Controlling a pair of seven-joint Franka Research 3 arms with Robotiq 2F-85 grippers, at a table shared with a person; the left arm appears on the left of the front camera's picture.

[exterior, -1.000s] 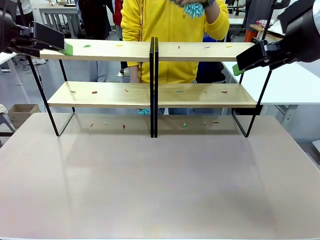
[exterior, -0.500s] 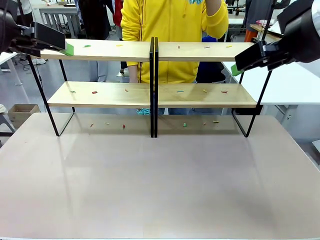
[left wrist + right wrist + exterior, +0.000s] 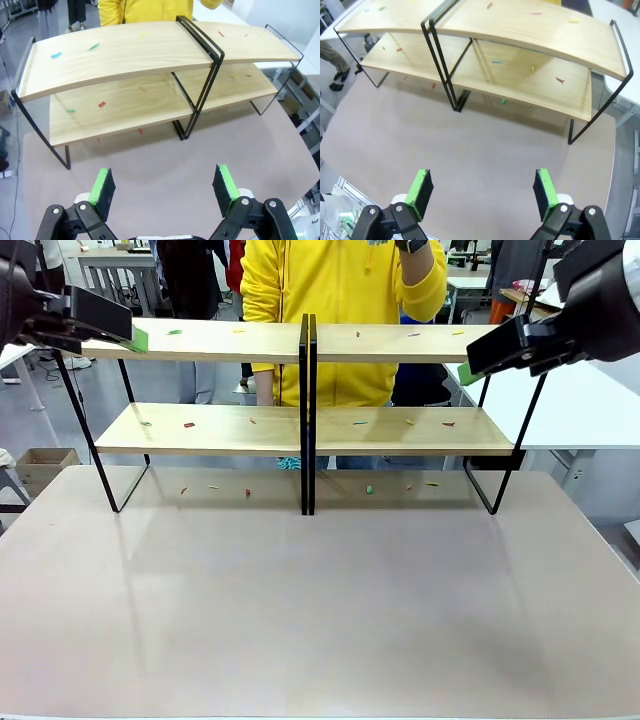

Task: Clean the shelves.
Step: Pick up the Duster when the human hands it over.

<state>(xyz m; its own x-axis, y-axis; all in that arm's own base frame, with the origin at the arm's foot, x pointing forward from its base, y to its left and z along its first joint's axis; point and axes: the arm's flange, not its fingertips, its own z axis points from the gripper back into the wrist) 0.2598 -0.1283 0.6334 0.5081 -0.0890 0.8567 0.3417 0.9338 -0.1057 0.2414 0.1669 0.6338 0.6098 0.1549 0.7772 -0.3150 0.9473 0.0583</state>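
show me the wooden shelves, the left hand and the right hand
light wooden two-tier shelves on black metal frames (image 3: pixel 220 345), front view, top board, left rack
black green-padded left hand (image 3: pixel 162 175), left wrist view, midway between its fingertips
right hand (image 3: pixel 481 175), right wrist view, midway between its fingertips

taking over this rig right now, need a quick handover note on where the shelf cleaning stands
Left gripper: open, empty, held high off the left end of the shelves, touching nothing.
Right gripper: open, empty, high off the right end.
The shelves stand side by side across the far part of the table. A person in yellow is behind them.
Done: nothing visible. Coloured scraps lie on both tiers of both racks, and a few on the table beneath.
Left: clear all the scraps.
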